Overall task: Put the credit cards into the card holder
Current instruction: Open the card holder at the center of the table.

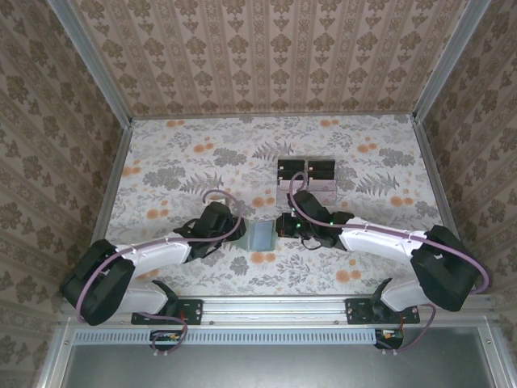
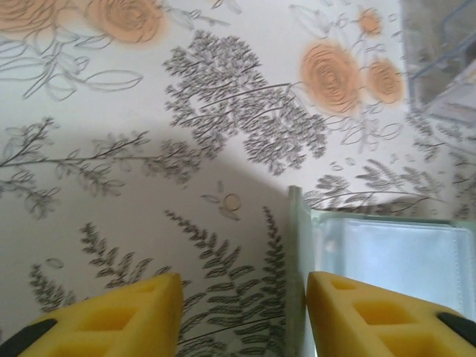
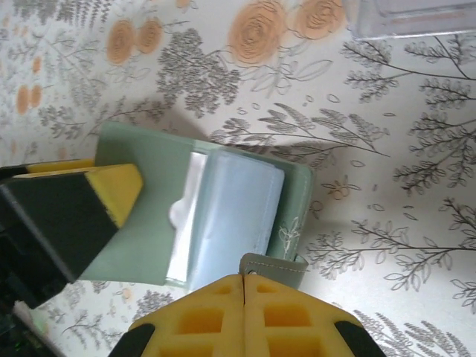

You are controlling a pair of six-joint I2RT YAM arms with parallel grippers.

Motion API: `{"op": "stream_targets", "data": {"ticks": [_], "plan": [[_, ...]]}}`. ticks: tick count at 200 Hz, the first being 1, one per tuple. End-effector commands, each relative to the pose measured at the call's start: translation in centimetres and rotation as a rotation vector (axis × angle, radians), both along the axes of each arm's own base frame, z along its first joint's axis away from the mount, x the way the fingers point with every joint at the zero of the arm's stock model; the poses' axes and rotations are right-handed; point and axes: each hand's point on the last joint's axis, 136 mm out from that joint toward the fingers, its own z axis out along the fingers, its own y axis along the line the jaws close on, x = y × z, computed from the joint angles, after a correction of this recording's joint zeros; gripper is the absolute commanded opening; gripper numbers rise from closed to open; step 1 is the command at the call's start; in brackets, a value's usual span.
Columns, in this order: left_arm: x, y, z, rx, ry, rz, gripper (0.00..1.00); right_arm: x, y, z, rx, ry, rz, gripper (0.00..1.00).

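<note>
The card holder is a dull-green wallet lying open on the flowered table between both grippers. In the right wrist view the card holder has a pale blue see-through card sleeve on its inner face, with a whitish edge beside it. My right gripper is shut, its tips pinching the holder's stitched strap tab. My left gripper stands open. Its right finger rests on the holder's cover and its left finger is over bare table.
A clear plastic tray with black blocks stands just behind the holder, close to my right gripper. Its corner shows in the right wrist view. Patterned walls close in the table on three sides.
</note>
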Motion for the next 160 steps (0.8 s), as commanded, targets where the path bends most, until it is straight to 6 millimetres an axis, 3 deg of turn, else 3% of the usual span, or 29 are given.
{"op": "stream_targets", "data": {"ticks": [1, 38, 77, 109, 116, 160], "plan": [[-0.7, 2.1, -2.2, 0.084, 0.055, 0.048, 0.48, 0.5, -1.9, -2.2, -0.055, 0.013, -0.072, 0.02], [-0.9, 2.5, -2.8, 0.104, 0.063, 0.053, 0.48, 0.5, -4.9, -4.9, -0.121, 0.049, -0.147, 0.11], [-1.3, 2.7, -3.3, 0.108, 0.077, 0.050, 0.53, 0.5, -5.7, -5.3, -0.143, 0.065, -0.155, 0.16], [-1.5, 2.7, -3.3, 0.103, 0.079, 0.044, 0.56, 0.2, -5.1, -3.7, -0.116, 0.055, -0.133, 0.32], [-1.5, 2.5, -3.2, 0.101, 0.078, 0.038, 0.57, 0.3, -4.7, -2.0, -0.094, 0.022, -0.123, 0.35], [-1.0, 2.3, -1.2, 0.116, 0.038, 0.005, 0.68, -1.0, -2.5, 1.9, -0.095, -0.024, -0.030, 0.48]]}}
